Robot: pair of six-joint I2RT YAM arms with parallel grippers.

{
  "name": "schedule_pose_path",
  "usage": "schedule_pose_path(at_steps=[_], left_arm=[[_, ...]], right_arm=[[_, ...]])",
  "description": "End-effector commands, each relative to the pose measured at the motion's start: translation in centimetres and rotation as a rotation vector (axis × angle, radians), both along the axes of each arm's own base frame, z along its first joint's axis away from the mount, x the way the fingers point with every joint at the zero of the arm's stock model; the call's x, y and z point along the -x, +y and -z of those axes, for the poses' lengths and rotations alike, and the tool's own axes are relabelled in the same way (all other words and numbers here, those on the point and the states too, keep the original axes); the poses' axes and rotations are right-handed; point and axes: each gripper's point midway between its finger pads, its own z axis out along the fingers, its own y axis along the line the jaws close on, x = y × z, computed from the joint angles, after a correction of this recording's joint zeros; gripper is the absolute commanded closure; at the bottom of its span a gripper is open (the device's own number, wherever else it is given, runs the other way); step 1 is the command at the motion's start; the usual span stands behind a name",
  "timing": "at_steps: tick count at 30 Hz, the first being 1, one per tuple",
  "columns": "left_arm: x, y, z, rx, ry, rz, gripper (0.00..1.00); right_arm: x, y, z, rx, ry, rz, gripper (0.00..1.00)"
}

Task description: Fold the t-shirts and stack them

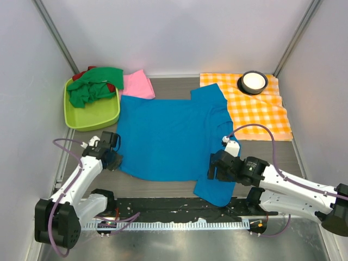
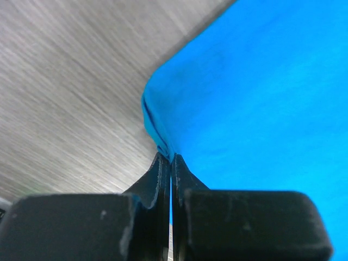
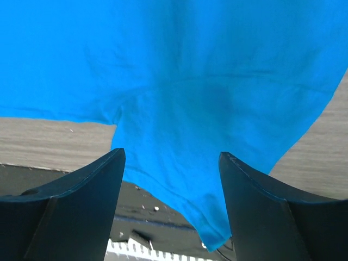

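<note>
The blue t-shirt is lying spread flat across the middle of the table, its body running left to right between the two arms.

The left gripper is sitting at the shirt's near left corner. In its wrist view the left gripper is showing both fingers pressed together with the folded blue hem pinched between the tips, bare wood grain lying just beside it. The right gripper is hovering over the near sleeve. In its wrist view the right gripper is holding its fingers well apart, the sleeve lying beneath and between them. Whether the tips are touching the cloth cannot be told.

Surroundings:
- A lime green bin is standing at the far left, just beside the shirt's left edge. A green t-shirt is lying heaped in it, spilling over the rim, with a red t-shirt showing beneath.
- A pink t-shirt is lying folded between the bin and the blue shirt, touching its far left corner.
- An orange-and-white checked cloth is lying at the far right. The blue shirt's far sleeve is reaching onto its left edge.
- A round black-rimmed dish is standing on the cloth's far side.
- A black strip is running along the near edge, and the near sleeve's tip is overhanging it.
- A purple cable is arching over the right arm, above the cloth's near corner.
</note>
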Motion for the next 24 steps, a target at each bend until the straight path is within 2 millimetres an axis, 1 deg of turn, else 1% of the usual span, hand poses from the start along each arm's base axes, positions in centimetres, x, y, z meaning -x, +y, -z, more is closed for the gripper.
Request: schedule_pose_path(at_steps=[1, 5, 6, 8, 12, 14, 18, 23, 24], left_arm=[[-2.9, -1.0, -2.5, 0.042, -0.126, 0.038, 1.00], [-3.4, -1.8, -2.4, 0.075, -0.129, 0.067, 1.00], [-3.7, -2.2, -2.4, 0.092, -0.139, 0.078, 1.00], [-3.7, -2.3, -2.2, 0.100, -0.141, 0.080, 1.00], [-4.2, -2.2, -2.3, 0.089, -0.167, 0.084, 1.00], [-4.3, -2.3, -2.3, 0.095, -0.169, 0.088, 1.00], [-4.5, -2.5, -2.4, 0.101, -0.177, 0.103, 1.00], [-4.7, -2.6, -2.1, 0.106, -0.173, 0.114, 1.00], [-4.8, -2.7, -2.1, 0.111, -0.172, 0.117, 1.00]], right_arm=[[2.9, -0.2, 1.4, -0.015, 0.133, -0.019, 0.26], [5.0, -1.0, 2.4, 0.001, 0.230, -0.026, 0.27], [5.5, -1.5, 2.6, 0.019, 0.256, -0.025, 0.28], [6.3, -1.9, 2.5, 0.022, 0.289, -0.020, 0.29], [7.0, -2.7, 2.1, 0.043, 0.316, -0.006, 0.31], [7.6, -3.1, 2.5, 0.064, 0.346, -0.003, 0.32], [9.3, -3.1, 3.2, 0.035, 0.427, -0.002, 0.34], [10.3, -3.9, 4.2, 0.047, 0.470, 0.015, 0.36], [10.9, -3.5, 4.2, 0.021, 0.503, 0.010, 0.37]])
